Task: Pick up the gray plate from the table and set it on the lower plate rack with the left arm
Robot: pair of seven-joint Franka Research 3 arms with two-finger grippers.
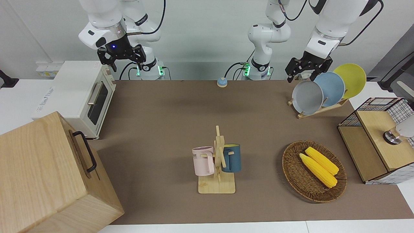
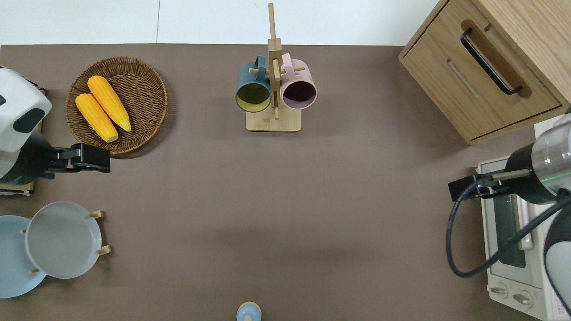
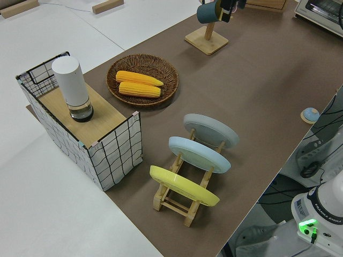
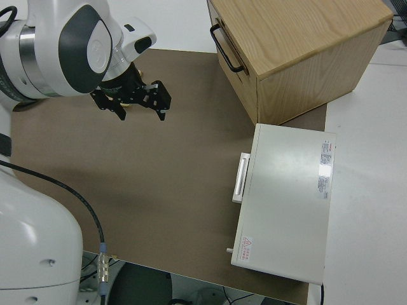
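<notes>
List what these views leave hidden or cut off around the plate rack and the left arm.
- Overhead view: the blue plate is cut by the frame edge, and the yellow plate falls outside it.
- Overhead view: the gray plate covers most of the lower plate rack; only peg tips show.
- Left side view: the left gripper is mostly out of frame.
- Overhead view: the left arm's own body hides part of its gripper.
</notes>
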